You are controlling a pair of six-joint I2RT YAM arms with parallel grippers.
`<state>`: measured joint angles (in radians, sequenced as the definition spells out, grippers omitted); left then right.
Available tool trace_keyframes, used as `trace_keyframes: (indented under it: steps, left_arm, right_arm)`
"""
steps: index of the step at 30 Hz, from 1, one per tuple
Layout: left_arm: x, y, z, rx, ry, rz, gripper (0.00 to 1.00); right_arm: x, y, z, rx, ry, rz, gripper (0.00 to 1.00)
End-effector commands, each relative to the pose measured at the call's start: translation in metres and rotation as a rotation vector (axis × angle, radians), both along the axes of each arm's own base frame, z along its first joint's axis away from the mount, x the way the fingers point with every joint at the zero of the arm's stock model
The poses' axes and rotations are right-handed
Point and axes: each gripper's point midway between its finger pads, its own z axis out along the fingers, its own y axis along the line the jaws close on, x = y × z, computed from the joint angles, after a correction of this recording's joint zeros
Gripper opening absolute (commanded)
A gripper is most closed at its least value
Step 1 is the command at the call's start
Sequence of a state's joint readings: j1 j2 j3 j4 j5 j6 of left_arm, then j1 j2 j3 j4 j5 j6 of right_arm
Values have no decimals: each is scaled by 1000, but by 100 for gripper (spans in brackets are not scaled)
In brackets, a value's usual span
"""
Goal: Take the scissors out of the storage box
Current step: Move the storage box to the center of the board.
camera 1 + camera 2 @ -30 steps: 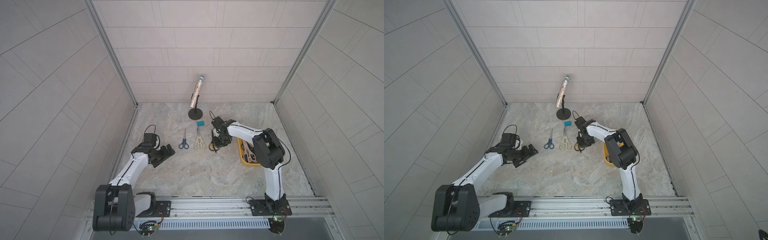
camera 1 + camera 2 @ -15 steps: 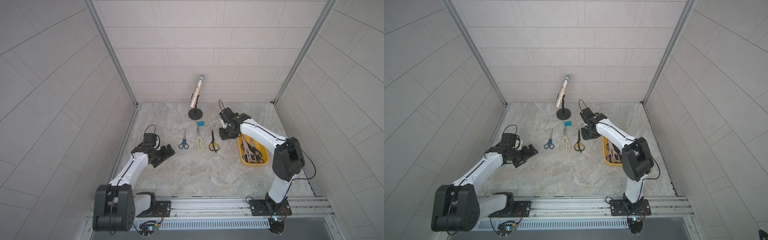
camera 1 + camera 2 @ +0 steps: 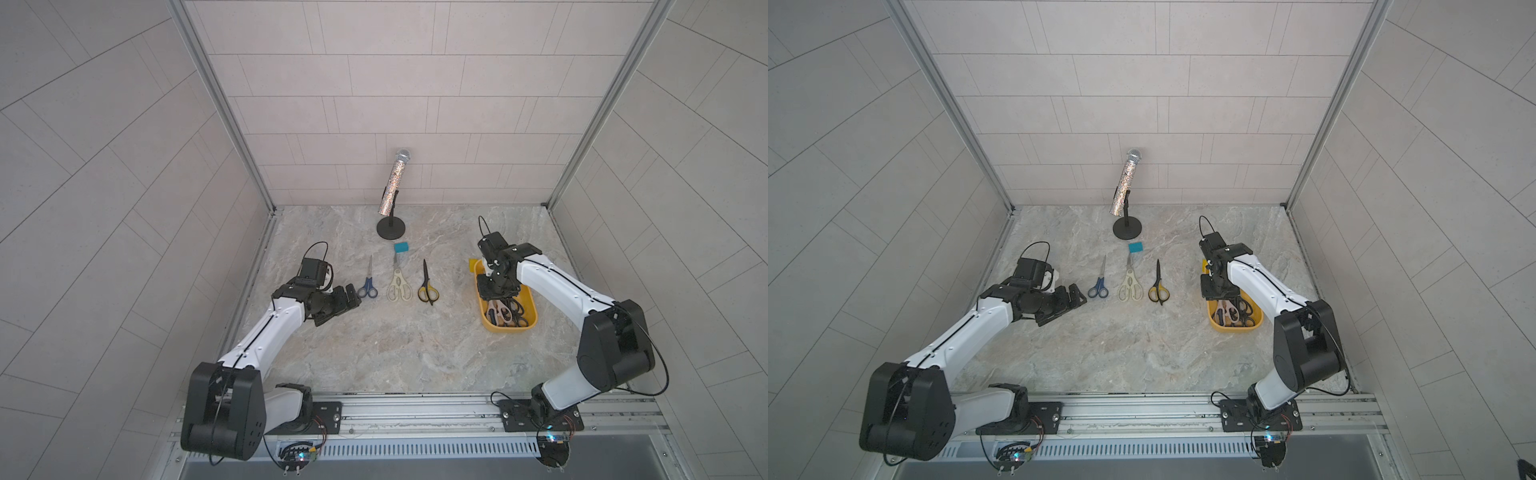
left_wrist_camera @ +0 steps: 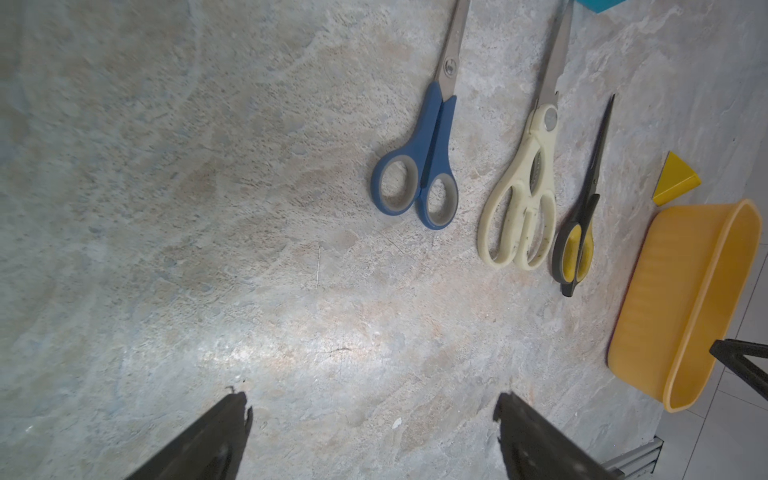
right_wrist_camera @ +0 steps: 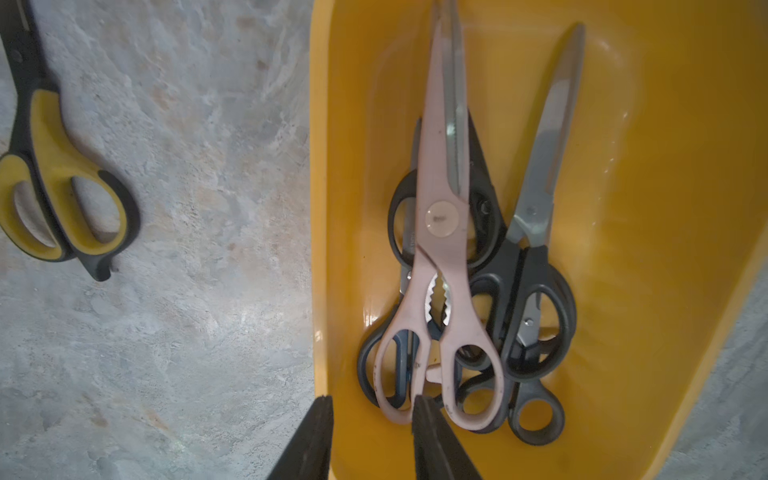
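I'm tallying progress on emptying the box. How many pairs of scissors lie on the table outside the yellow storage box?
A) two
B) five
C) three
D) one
C: the blue-handled pair, the cream pair and the black-yellow pair lie side by side on the table, apart from the storage box.

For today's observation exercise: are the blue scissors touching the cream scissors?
Apart. The left wrist view shows bare tabletop between the blue scissors and the cream scissors.
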<state>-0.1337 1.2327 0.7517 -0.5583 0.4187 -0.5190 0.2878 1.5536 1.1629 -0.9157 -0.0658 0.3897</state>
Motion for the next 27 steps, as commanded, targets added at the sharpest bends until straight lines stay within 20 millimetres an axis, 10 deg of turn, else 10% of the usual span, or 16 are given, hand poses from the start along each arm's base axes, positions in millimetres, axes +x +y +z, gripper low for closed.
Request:
trace_keyframes:
  steps: [1,27]
  left_arm:
    - [1,3,6,35,-8,-16,100]
    - [-7,14,11,101,8,-14,100]
  right_arm:
    - [13,9,2,35,-56,25,37]
    - [72,26,-48,18,-52,125,3]
